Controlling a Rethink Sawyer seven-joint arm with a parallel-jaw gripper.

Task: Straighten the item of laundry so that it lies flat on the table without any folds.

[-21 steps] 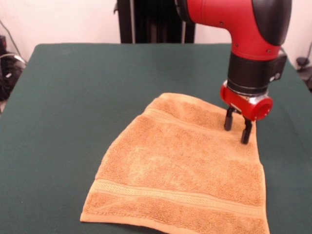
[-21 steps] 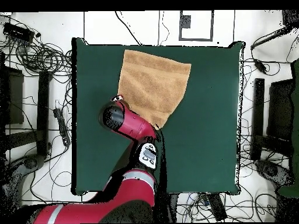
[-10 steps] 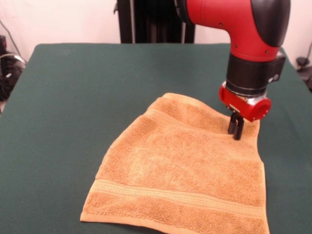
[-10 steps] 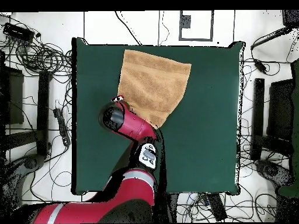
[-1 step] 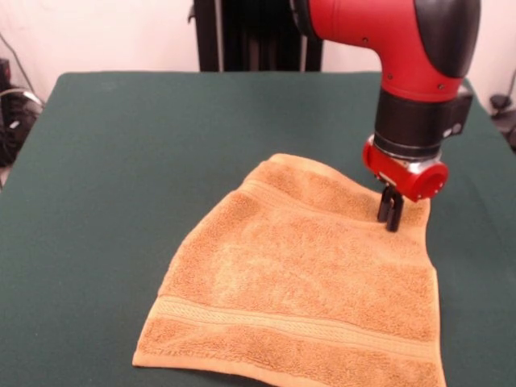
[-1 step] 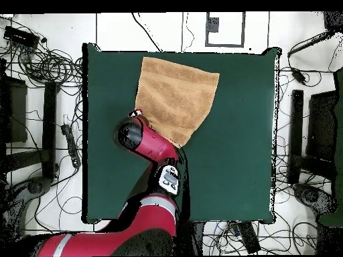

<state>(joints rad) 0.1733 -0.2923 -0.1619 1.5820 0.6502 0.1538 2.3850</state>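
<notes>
- The claw (image 5: 391,218) has its 2 black fingers pinched together on the far right corner of the towel (image 5: 298,282), tips pressed into the cloth.
- Above it, the red and black arm (image 5: 411,89) comes straight down over that corner.
- The towel is golden-orange, spread on the green surface (image 5: 121,161) toward its near right part; its far end narrows and looks tucked, while the near end lies wide with a woven band (image 5: 290,322) across it.
- In the overhead view, the arm (image 6: 144,140) covers one towel (image 6: 175,100) corner.
</notes>
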